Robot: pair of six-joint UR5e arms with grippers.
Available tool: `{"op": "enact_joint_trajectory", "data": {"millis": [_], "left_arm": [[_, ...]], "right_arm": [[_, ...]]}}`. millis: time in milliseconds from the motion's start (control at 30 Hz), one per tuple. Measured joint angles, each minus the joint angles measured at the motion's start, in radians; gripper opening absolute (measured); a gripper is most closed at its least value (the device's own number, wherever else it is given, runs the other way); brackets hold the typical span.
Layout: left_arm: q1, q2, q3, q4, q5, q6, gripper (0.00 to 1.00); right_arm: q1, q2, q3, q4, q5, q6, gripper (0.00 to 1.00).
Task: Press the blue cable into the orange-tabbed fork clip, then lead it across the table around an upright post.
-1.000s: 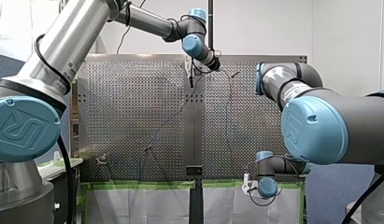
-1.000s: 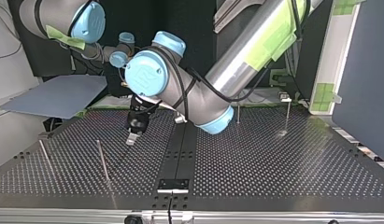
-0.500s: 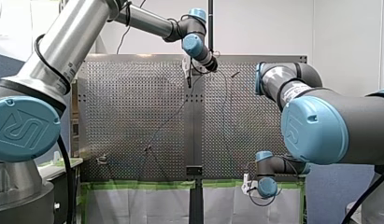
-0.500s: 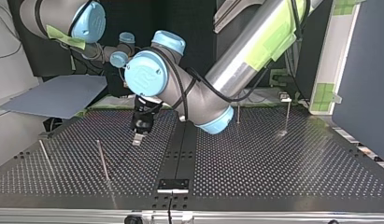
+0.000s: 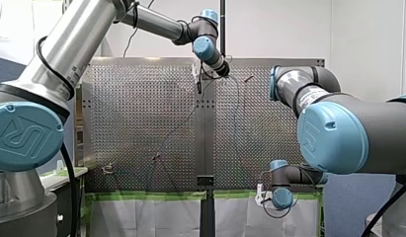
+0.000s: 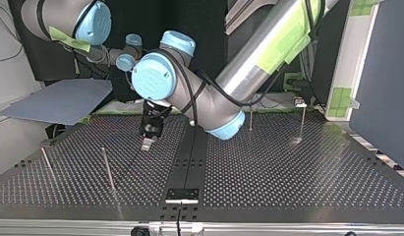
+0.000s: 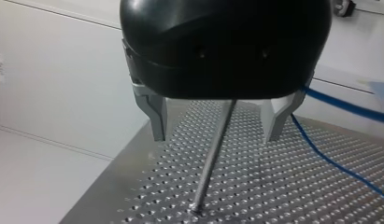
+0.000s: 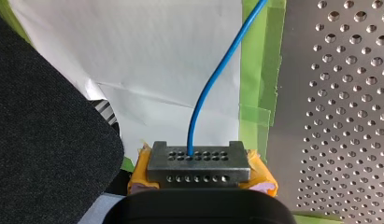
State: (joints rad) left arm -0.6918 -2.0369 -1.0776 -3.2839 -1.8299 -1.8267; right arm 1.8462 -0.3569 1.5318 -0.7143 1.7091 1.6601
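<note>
Left gripper (image 7: 214, 137), black with metal fingers (image 7: 154, 116), hangs released with its jaws wide apart. An upright post (image 7: 213, 158) shows in the gap between them, its foot set in the holes ahead. Right gripper (image 8: 199, 161) is clenched on a metal block between its yellow pads (image 8: 259, 170); the blue cable comes out of the block and curves away ahead of it.

My left arm (image 6: 258, 54) is the biggest thing in the top view. It slants in from the upper right and holds its gripper low over the left half of the table (image 6: 288, 177), just beside the dark strip (image 6: 189, 162) down the middle. My right arm (image 6: 67, 19) is folded at the back left, and in the front view its gripper sits off the table's near edge. A grey sheet (image 6: 62, 101) lies beyond the far left corner. White paper (image 8: 157, 56) and green tape (image 8: 262, 70) lie under the right gripper, beside the table's edge.

Two leaning posts (image 6: 108, 169) stand near the top view's front left, and two straighter ones (image 6: 250, 120) at the back right. In the left wrist view the cable runs over the table beside one finger, apart from the post.
</note>
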Motion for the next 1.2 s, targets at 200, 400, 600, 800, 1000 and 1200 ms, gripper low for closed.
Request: {"op": "enact_joint_trajectory", "data": {"millis": [200, 400, 600, 800, 1000, 1200], "left_arm": [[0.005, 0.001, -0.043, 0.004, -0.008, 0.034, 0.99], [0.007, 0.000, -0.092, -0.032, -0.042, 0.077, 0.99], [0.008, 0.000, -0.125, -0.086, -0.093, 0.097, 0.99], [0.009, 0.000, -0.128, -0.106, -0.115, 0.107, 0.99], [0.008, 0.000, -0.128, -0.108, -0.114, 0.109, 0.99], [0.002, -0.001, -0.128, -0.094, -0.109, 0.107, 0.99]], "right_arm": [[0.000, -0.011, 0.000, 0.003, -0.003, 0.000, 0.00], [0.002, -0.056, 0.000, 0.008, -0.014, 0.000, 0.00], [0.002, -0.112, 0.001, 0.045, -0.028, 0.001, 0.00], [-0.005, -0.172, 0.022, 0.098, -0.037, 0.023, 0.00], [-0.019, -0.230, 0.073, 0.116, -0.041, 0.063, 0.00], [-0.024, -0.287, 0.089, 0.153, -0.041, 0.083, 0.00]]}}
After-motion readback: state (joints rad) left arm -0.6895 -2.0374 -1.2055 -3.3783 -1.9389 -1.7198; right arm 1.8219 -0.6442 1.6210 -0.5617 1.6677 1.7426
